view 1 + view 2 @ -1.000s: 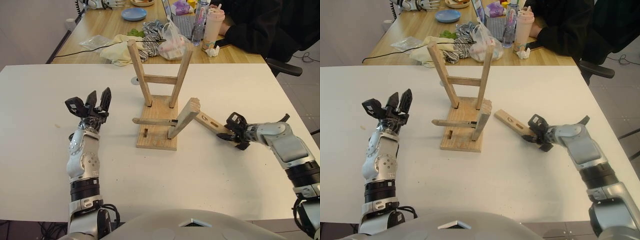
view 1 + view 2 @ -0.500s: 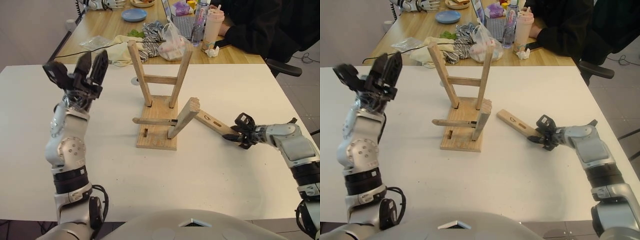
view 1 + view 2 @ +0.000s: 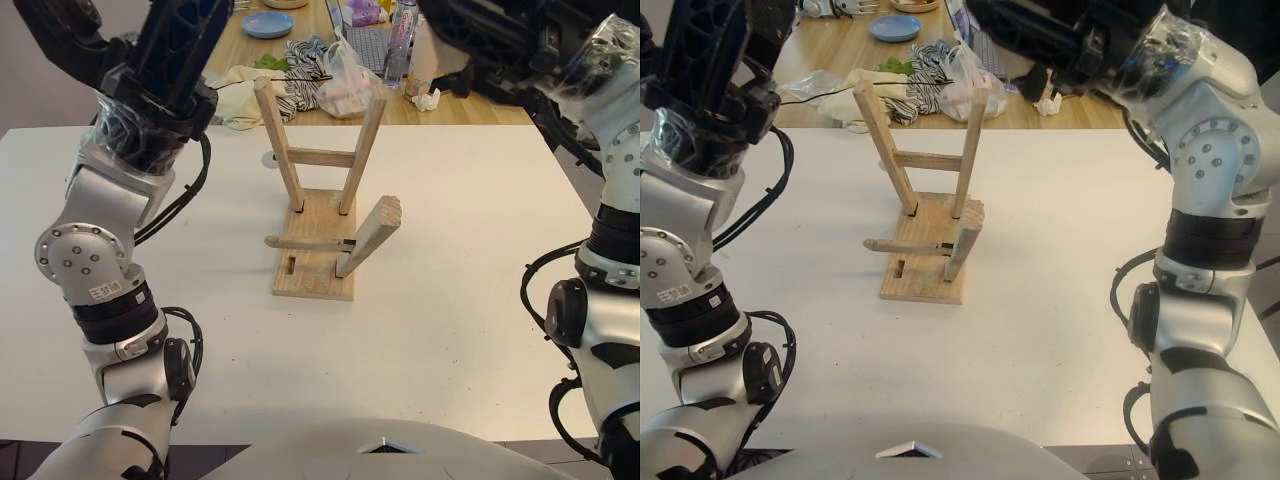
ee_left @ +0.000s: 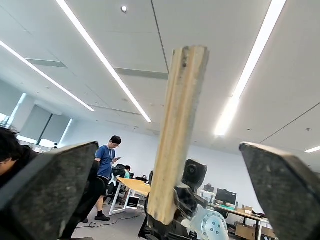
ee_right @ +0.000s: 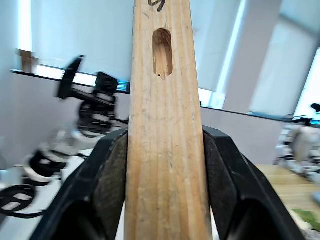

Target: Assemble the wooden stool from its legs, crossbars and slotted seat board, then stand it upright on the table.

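Fourth-leg step, I judge; right gripper (image 5: 166, 150) clamps slotted leg (image 5: 162, 100), aloft toward 1 o'clock; left gripper (image 4: 169, 150) spread, empty; seat board (image 3: 315, 275) flat mid-table; next: seat leg in board's 8 o'clock slot.

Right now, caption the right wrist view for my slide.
Right gripper clamped on a slotted wooden leg.
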